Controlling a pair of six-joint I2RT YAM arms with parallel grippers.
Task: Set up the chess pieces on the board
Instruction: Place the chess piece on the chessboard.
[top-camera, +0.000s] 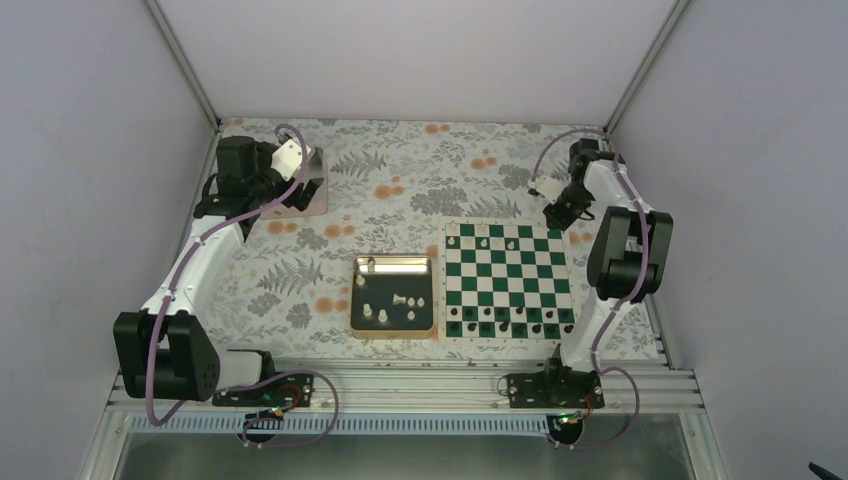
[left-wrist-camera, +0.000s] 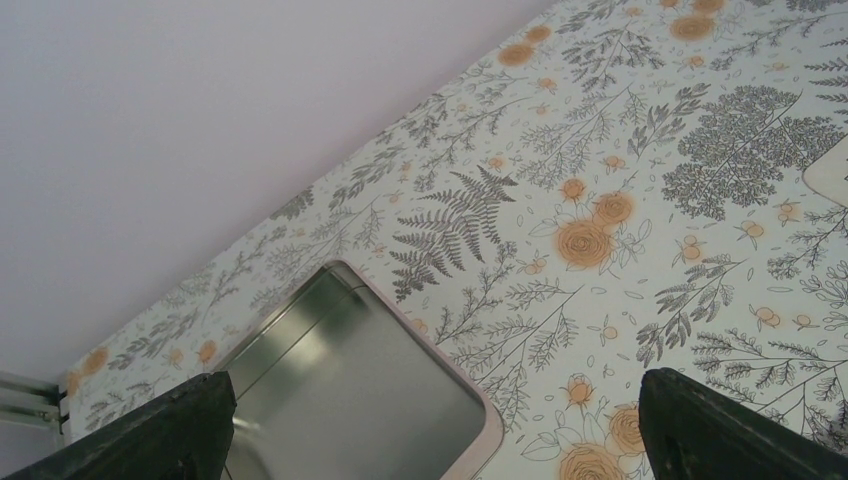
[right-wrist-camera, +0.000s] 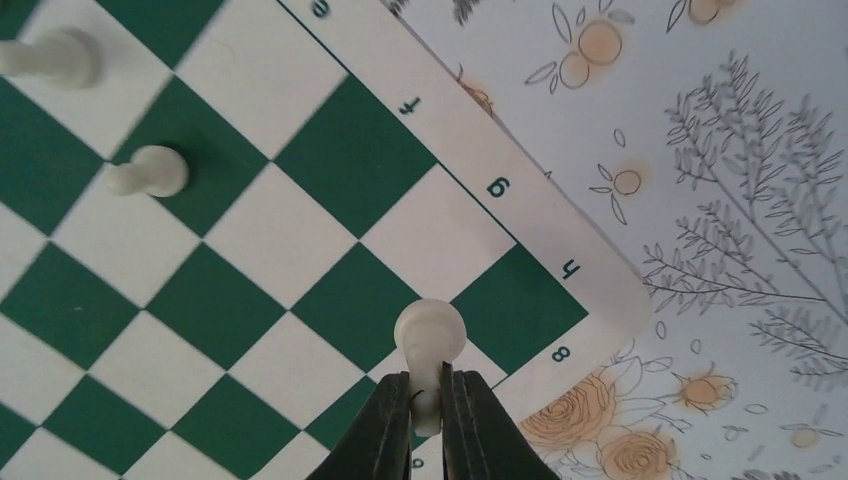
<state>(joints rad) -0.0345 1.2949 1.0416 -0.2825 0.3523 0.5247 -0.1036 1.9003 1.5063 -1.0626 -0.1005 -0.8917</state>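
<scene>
The right gripper (right-wrist-camera: 428, 400) is clenched on a white chess piece (right-wrist-camera: 430, 335) at the corner of the board (right-wrist-camera: 340, 160) whose border reads "f", "g", "h" and "8", while the left gripper (left-wrist-camera: 440, 430) hangs released over a metal tin (left-wrist-camera: 350, 390) on the floral tabletop (left-wrist-camera: 600, 150).

Green-and-white checked board (top-camera: 507, 280); white chess piece (right-wrist-camera: 430, 335); table cover (top-camera: 420, 170) grey ferns, orange flowers.
</scene>
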